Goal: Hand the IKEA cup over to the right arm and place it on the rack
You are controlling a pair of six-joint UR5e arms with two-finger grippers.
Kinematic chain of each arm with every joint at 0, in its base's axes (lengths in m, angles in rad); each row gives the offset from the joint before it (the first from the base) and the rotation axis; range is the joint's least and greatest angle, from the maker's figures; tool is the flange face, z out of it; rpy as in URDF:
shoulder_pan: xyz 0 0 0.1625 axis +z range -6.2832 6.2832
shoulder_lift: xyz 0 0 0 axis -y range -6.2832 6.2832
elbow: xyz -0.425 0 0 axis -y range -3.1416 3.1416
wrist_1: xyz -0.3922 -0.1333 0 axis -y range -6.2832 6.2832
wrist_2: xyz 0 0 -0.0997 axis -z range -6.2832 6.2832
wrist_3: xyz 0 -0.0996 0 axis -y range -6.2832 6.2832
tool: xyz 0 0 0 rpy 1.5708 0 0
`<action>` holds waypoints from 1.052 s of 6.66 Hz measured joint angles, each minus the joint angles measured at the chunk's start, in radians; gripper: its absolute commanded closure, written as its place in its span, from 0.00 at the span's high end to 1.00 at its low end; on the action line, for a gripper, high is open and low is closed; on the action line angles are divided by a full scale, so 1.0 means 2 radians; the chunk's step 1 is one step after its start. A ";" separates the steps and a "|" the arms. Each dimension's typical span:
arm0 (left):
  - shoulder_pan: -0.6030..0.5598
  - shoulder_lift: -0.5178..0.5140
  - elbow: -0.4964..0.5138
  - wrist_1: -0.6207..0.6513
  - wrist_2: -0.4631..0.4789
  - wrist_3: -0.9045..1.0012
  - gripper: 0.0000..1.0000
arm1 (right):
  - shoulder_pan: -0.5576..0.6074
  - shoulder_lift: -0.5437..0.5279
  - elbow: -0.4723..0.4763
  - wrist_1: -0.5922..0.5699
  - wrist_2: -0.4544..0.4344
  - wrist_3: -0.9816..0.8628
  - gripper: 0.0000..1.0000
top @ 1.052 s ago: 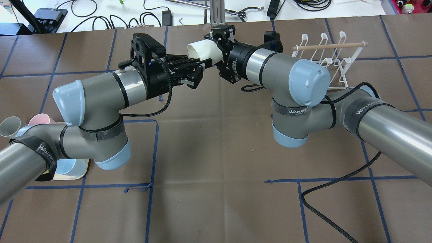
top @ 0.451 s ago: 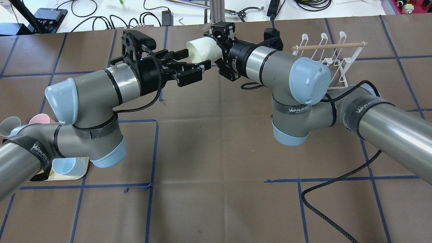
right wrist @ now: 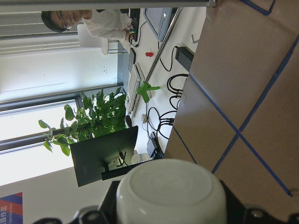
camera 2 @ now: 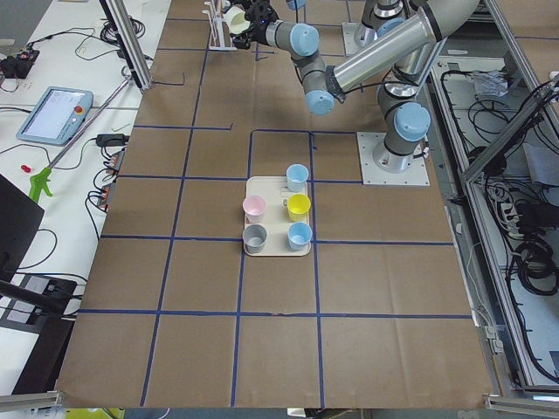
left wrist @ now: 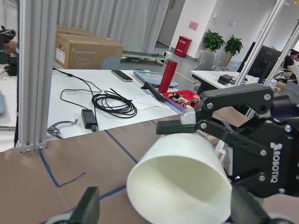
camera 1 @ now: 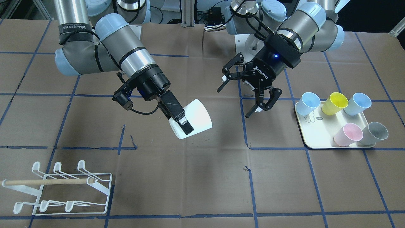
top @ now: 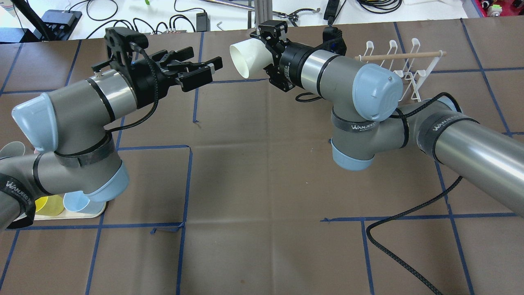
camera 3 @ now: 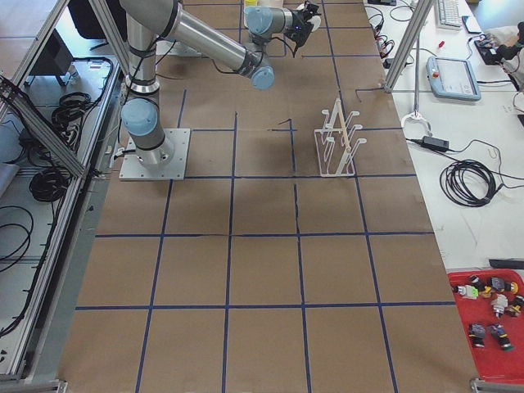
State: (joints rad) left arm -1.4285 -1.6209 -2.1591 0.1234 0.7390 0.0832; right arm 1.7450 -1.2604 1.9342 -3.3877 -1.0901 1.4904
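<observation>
The white IKEA cup (camera 1: 197, 117) is held above the table, tilted on its side, by my right gripper (camera 1: 186, 127), which is shut on its base end. In the overhead view the cup (top: 245, 60) points its open mouth toward my left gripper (top: 215, 69). My left gripper (camera 1: 233, 103) is open and empty, a short gap away from the cup. The left wrist view shows the cup's mouth (left wrist: 180, 189) straight ahead. The right wrist view shows the cup's bottom (right wrist: 170, 191). The white wire rack (top: 399, 71) with its wooden dowel stands beyond the right arm; it also shows in the front-facing view (camera 1: 63, 186).
A cream tray (camera 1: 311, 139) holds several coloured cups on my left side; it also shows in the exterior left view (camera 2: 302, 252). A black cable (top: 403, 223) loops over the table under the right arm. Cables and gear lie past the far table edge.
My left gripper has pulled back to the left, away from the cup, with its jaws open. The cup stays in my right gripper, which shifted slightly.
</observation>
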 measured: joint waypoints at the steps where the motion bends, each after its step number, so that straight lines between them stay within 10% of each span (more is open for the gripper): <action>1: 0.006 0.010 0.012 -0.040 0.029 0.000 1.00 | -0.016 0.005 -0.010 -0.003 -0.001 -0.024 0.25; 7: -0.022 0.014 0.286 -0.693 0.353 -0.005 1.00 | -0.100 0.053 -0.084 -0.007 -0.099 -0.387 0.25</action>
State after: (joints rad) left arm -1.4721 -1.5920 -1.5861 -1.2619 1.4444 0.0727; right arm 1.5447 -1.1536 1.7672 -3.4024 -1.2886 0.7169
